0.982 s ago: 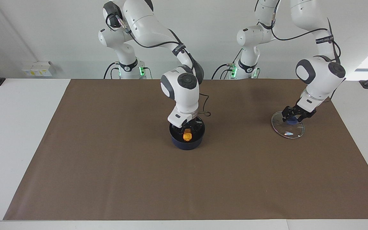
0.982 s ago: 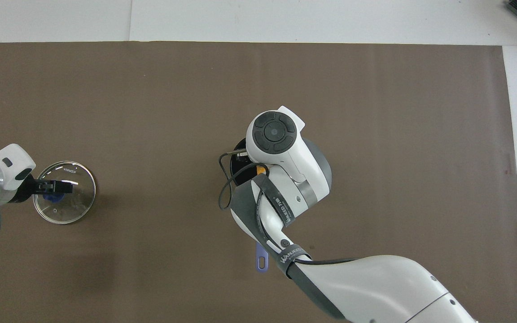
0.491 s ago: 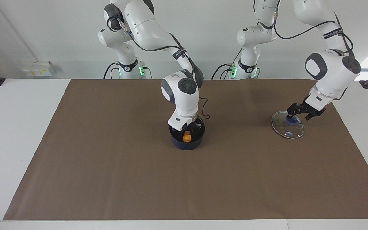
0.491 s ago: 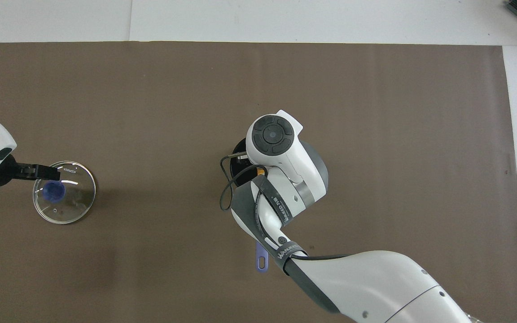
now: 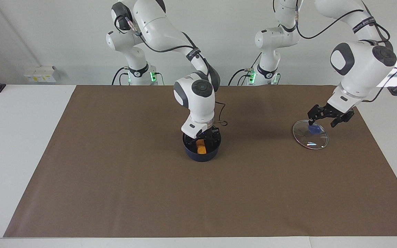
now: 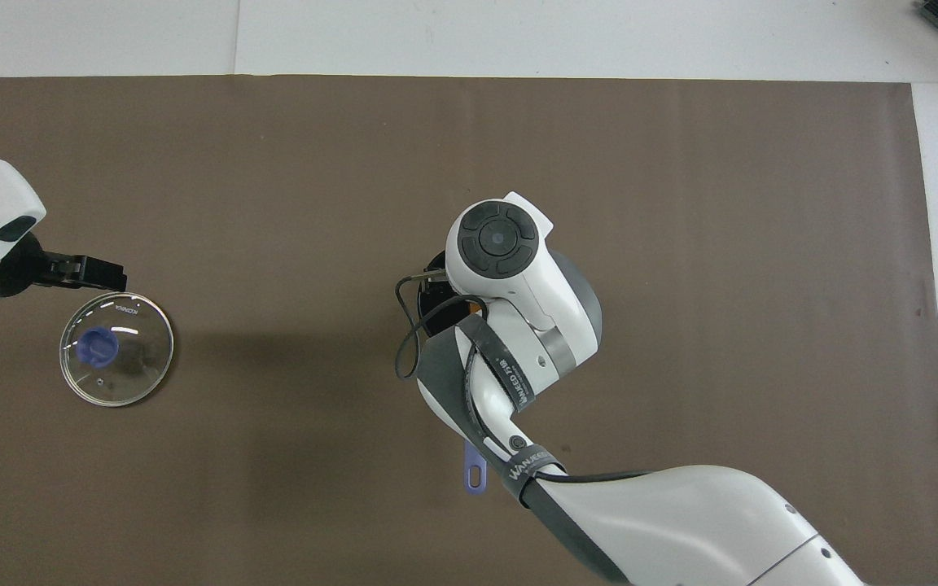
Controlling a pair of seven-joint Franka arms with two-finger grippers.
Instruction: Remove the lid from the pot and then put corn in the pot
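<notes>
We see two risks from here. Our right gripper sits low inside the pot, its fingers to either side of the corn; whether they are clamped on the cob or have just let go we cannot tell, since the wrist hides most of them. If we lift with the cob stuck between the pads, it comes back out with us. A crooked lift could also catch the rim and drag the small pot along the brown mat, or tip it, because nothing steadies it and its handle points toward the robots under our right forearm.

Our left gripper hangs in the air with its fingers spread and nothing between them, over the edge of the lid on the side away from the robots. A careless sweep could clip the blue knob and send the glass sliding.

The pot stands near the middle of the mat, uncovered, and the corn lies inside it on the black bottom. The lid rests flat on the mat toward the left arm's end of the table, well apart from the pot
</notes>
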